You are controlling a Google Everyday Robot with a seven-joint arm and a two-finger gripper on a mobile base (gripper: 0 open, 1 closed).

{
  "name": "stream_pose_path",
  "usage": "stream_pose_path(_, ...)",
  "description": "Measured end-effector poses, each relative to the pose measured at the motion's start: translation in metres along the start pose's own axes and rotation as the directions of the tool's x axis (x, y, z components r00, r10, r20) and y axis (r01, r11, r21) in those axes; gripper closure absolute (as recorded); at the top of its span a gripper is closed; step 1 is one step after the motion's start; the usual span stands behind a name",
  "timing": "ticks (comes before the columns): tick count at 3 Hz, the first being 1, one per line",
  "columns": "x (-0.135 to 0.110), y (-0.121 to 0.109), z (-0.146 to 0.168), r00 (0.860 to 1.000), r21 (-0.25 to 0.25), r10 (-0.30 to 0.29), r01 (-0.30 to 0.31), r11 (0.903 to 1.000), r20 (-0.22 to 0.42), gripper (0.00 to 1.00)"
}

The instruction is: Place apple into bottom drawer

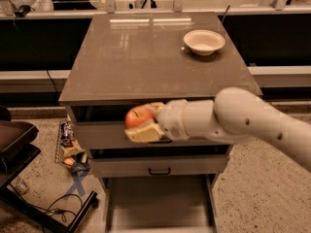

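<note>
My gripper (142,122) is shut on the apple (138,116), a round red-orange fruit held between pale fingers. It hangs in front of the grey cabinet (146,62), level with the top drawer's front and above the bottom drawer (158,198). The bottom drawer is pulled out, showing its plain grey floor and thin side walls. My white arm reaches in from the right.
A white bowl (204,41) stands on the cabinet top at the back right. The middle drawer's front has a black handle (159,171). Clutter and cables (70,152) lie on the floor at left beside a dark chair base (19,149).
</note>
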State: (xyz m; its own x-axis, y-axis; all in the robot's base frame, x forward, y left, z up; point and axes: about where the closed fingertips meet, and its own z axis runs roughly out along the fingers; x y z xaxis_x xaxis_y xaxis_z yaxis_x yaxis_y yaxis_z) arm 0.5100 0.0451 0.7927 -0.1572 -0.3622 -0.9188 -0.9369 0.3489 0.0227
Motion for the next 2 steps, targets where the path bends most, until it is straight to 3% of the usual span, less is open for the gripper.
stream_pose_path(1,0.134,0.006,-0.015,0.98,0.063,0.138,-0.13,0.9894,-0.14,1.0)
stream_pose_path(2,0.208,-0.005,-0.012,0.969,0.089,0.184,-0.171,0.9813,-0.165,1.0)
